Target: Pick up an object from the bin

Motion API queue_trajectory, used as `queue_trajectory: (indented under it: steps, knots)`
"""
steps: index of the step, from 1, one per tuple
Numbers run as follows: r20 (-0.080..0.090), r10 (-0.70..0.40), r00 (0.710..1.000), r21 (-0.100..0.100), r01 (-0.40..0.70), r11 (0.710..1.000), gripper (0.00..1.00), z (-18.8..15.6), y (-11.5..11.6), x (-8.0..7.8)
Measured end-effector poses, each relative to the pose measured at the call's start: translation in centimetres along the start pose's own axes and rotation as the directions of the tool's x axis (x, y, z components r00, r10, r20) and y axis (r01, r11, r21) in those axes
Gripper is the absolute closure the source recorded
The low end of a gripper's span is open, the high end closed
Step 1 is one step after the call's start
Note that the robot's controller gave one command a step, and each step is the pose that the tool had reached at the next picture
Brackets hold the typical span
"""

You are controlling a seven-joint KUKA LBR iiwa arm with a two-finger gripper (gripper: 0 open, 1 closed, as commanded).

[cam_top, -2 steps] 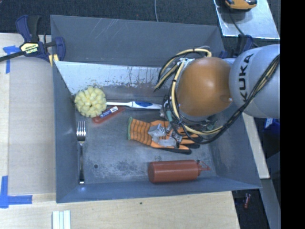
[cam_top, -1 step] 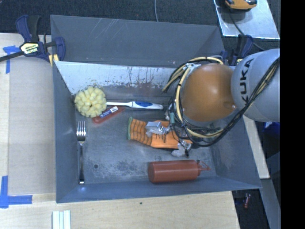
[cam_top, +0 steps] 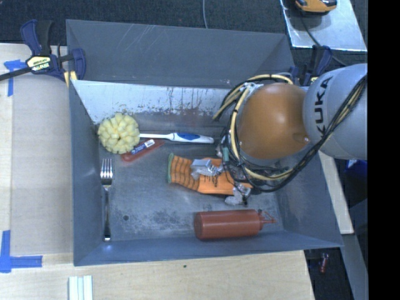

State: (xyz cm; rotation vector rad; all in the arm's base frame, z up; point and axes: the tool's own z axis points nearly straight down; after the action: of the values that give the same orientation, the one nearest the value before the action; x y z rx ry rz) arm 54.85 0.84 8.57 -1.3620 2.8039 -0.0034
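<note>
The tool (cam_top: 239,191) sits low at the right end of the orange ribbed object (cam_top: 187,172) in the middle of the bin (cam_top: 84,186), seemingly touching it; whether it is clenched or released I cannot tell. 1 reddish-brown bottle (cam_top: 228,224) lies just below.

An orange ribbed thing (cam_top: 186,171) lies flat mid-bin (cam_top: 150,200).

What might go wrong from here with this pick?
The pincer sits at the right end of the orange ribbed toy, so an off-centre grip might let it tilt or slip out. The brown bottle lies just below it in the view; a sideways drift may knock it.
</note>
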Motion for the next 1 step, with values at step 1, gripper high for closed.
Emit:
queue_trajectory:
  steps: [1]
  knots:
    - [0.001,-0.21,0.978,0.003,0.21,0.978,0.0,0.36,0.26,-1.45]
